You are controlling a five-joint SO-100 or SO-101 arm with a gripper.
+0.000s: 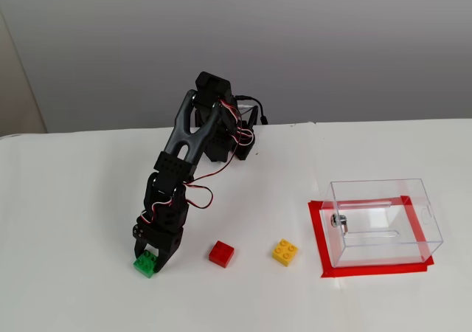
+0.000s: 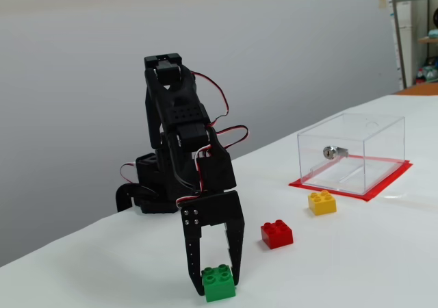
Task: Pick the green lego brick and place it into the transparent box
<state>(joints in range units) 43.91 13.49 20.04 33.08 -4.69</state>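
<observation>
The green lego brick rests on the white table at the front left. My black gripper points down at a slant over it, one finger pressed against each side, so it is shut on the brick. The brick's base looks to be on the table surface. The transparent box stands far to the right on a red tape outline, with a small metal fitting on its left wall. Nothing shows inside it.
A red brick and a yellow brick lie in a row between the gripper and the box. The arm's base stands at the back of the table near its far edge.
</observation>
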